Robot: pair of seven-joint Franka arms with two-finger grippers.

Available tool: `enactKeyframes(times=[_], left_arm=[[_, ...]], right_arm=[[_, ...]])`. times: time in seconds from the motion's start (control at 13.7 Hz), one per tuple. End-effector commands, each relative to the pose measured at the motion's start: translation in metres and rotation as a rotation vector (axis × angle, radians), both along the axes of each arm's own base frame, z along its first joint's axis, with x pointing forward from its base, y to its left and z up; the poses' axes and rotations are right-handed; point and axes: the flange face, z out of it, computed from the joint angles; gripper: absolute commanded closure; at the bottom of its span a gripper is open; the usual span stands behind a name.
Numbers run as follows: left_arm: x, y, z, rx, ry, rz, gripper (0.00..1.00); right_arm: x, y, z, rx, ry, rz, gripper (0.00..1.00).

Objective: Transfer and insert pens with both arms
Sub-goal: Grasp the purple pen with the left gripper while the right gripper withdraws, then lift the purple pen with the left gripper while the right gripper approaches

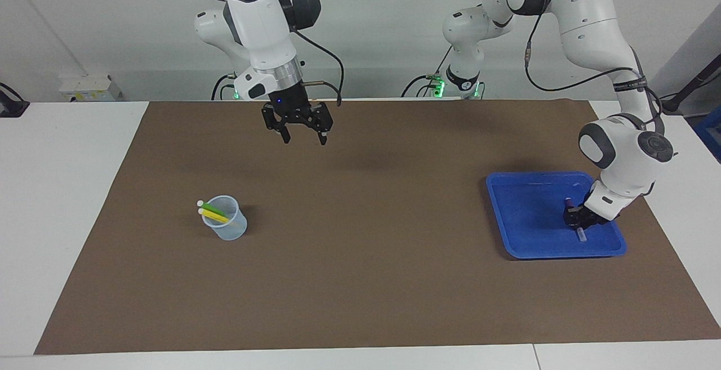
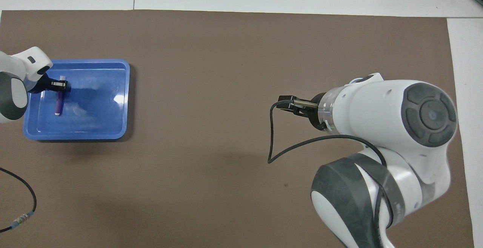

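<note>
A purple pen [image 1: 581, 236] [image 2: 58, 105] lies in the blue tray [image 1: 524, 212] [image 2: 98, 127] at the left arm's end of the table. My left gripper [image 1: 578, 222] [image 2: 59, 86] is down in the tray, closing on that pen near its pale end, and the pale end sticks out below. The yellow pen [image 1: 215, 216] and green pen [image 1: 214, 209] lean in a clear cup [image 1: 226, 226] at the right arm's end. My right gripper [image 1: 305, 139] hangs open and empty over the mat; in the overhead view its own arm hides the cup.
A brown mat [image 1: 360, 280] covers most of the white table. A black cable [image 2: 22, 199] loops over the mat's edge near the left arm's base. The right arm's own cable [image 2: 271, 142] dangles beside its wrist.
</note>
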Motion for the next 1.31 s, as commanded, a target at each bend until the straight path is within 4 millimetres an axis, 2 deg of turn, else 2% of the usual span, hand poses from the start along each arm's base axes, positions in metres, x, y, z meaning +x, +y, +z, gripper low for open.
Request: enactKeyframes(times=[0.0, 0.51, 0.73, 0.95, 1.09, 1.24], left_arm=[[-0.001, -0.002, -0.004, -0.037, 0.062, -0.008, 1.00], [0.001, -0.004, 0.028, -0.095, 0.149, 0.013, 1.00], [0.003, -0.003, 0.051, -0.161, 0.171, 0.046, 1.00], [0.003, 0.000, 0.054, -0.183, 0.177, 0.059, 1.00], [-0.002, 0.003, 0.055, -0.248, 0.202, 0.096, 1.00], [-0.002, -0.009, 0.063, -0.284, 0.236, 0.097, 1.00]], right_arm=[[-0.006, -0.001, 0.003, 0.015, 0.017, -0.014, 0.00], [-0.004, -0.001, 0.004, 0.017, 0.013, -0.016, 0.00], [-0.004, -0.001, 0.005, 0.030, 0.017, -0.021, 0.01], [-0.003, -0.002, 0.006, 0.038, 0.020, -0.025, 0.02], [-0.001, -0.004, 0.008, 0.123, 0.048, -0.068, 0.03], [0.000, -0.004, 0.009, 0.141, 0.041, -0.070, 0.03]])
